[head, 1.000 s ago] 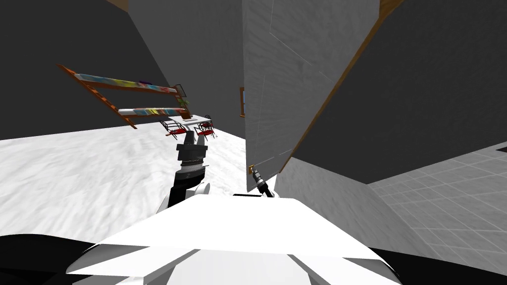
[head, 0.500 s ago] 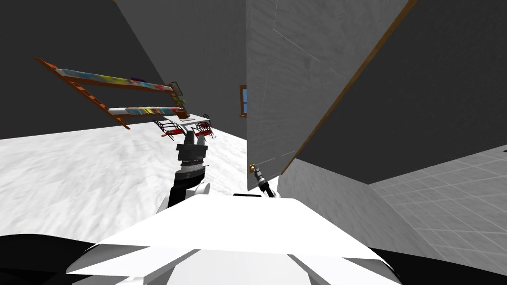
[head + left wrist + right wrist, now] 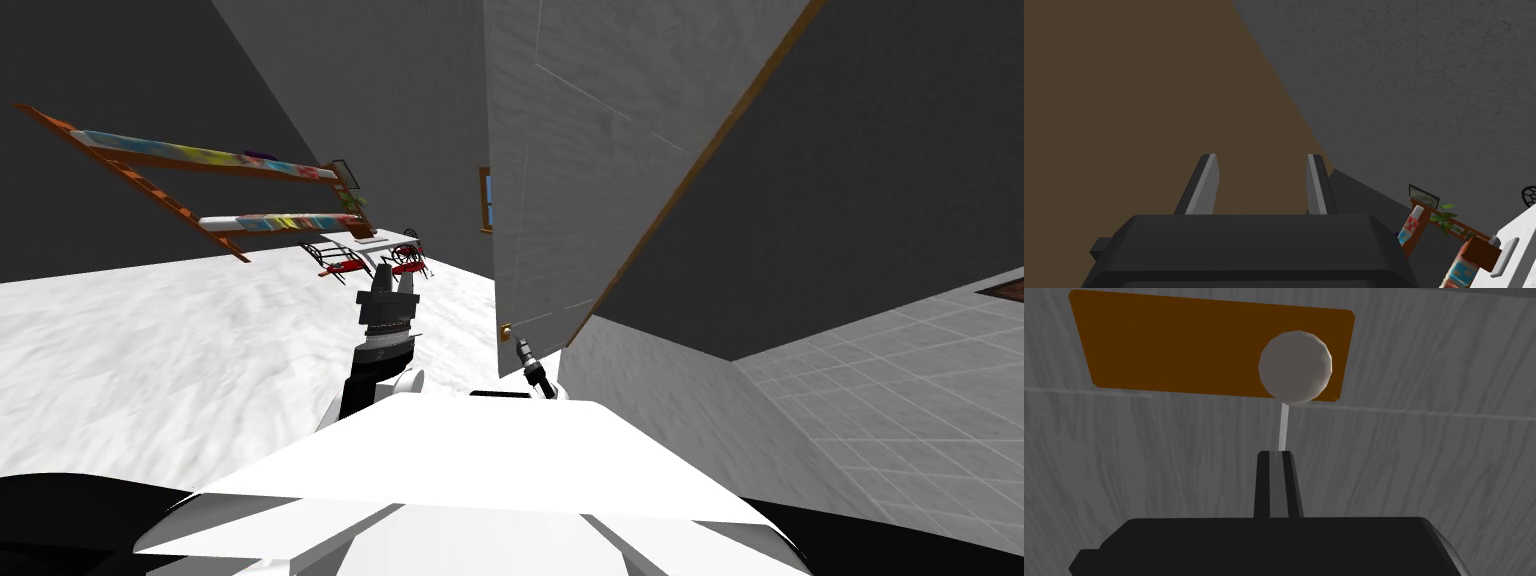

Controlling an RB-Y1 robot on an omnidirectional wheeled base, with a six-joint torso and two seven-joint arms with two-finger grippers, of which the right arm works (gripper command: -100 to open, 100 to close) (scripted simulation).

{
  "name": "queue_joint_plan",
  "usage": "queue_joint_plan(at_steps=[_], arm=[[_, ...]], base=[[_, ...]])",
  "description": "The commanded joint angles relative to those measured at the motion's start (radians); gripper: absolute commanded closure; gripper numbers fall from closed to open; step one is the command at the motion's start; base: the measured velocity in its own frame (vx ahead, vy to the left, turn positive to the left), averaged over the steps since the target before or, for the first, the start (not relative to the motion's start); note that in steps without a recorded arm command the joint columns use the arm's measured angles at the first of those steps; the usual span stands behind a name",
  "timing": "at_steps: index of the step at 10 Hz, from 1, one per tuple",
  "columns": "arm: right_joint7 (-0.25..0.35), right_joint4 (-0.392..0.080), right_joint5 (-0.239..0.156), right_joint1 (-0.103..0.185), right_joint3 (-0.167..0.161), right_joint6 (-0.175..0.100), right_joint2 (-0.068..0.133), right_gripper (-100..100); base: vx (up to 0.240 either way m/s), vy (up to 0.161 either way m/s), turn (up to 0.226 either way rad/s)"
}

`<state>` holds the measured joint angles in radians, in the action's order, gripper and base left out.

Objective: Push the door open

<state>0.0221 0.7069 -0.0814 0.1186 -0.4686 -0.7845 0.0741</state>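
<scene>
The door (image 3: pixel 560 170) is a pale grey panel with a brown edge, standing ajar just ahead of me on the right. Low on it sit an orange-brown plate (image 3: pixel 1174 348) and a round grey knob (image 3: pixel 1295 367); the head view shows the plate (image 3: pixel 506 330) small. My right gripper (image 3: pixel 1276 460) is shut with nothing in it, its tips just short of the knob and close to the door face. In the head view the right gripper (image 3: pixel 522 350) hangs beside the plate. My left gripper (image 3: pixel 388 285) is raised ahead of my chest, and it is open and empty in its wrist view (image 3: pixel 1259 185).
A dark grey wall (image 3: pixel 850 180) runs along the right of the door, with a tiled floor (image 3: pixel 900 370) below it. Past the doorway lie a white floor (image 3: pixel 200 340), a wooden shelf rack with colourful items (image 3: pixel 200 190), a table with red chairs (image 3: pixel 380 255) and a window (image 3: pixel 487 200).
The whole head view has shifted: the shelf rack has slid left and the door's edge has swung further across. The plate now sits slightly farther from my right gripper's tip.
</scene>
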Motion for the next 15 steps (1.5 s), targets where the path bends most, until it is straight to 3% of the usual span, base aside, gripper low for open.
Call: queue_joint_plan(at_steps=[1, 5, 6, 9, 14, 15], arm=[[0.003, 0.003, -0.001, 0.0, -0.002, 0.004, -0.003, -100], [0.012, 0.016, -0.003, -0.001, -0.008, 0.016, -0.024, -100], [0.011, -0.002, -0.003, 0.005, -0.006, 0.006, -0.023, -100], [0.006, -0.009, -0.005, 0.008, 0.001, -0.002, -0.014, -100], [0.0, -0.013, -0.007, 0.009, 0.01, -0.008, -0.023, -100], [0.0, -0.013, -0.007, 0.009, 0.01, -0.008, -0.023, 100]], base=[[-0.216, -0.079, -0.025], [-0.21, -0.045, -0.03], [-0.089, -0.011, -0.005], [0.144, 0.082, 0.025], [0.203, 0.1, 0.024], [-0.015, -0.006, -0.012]])
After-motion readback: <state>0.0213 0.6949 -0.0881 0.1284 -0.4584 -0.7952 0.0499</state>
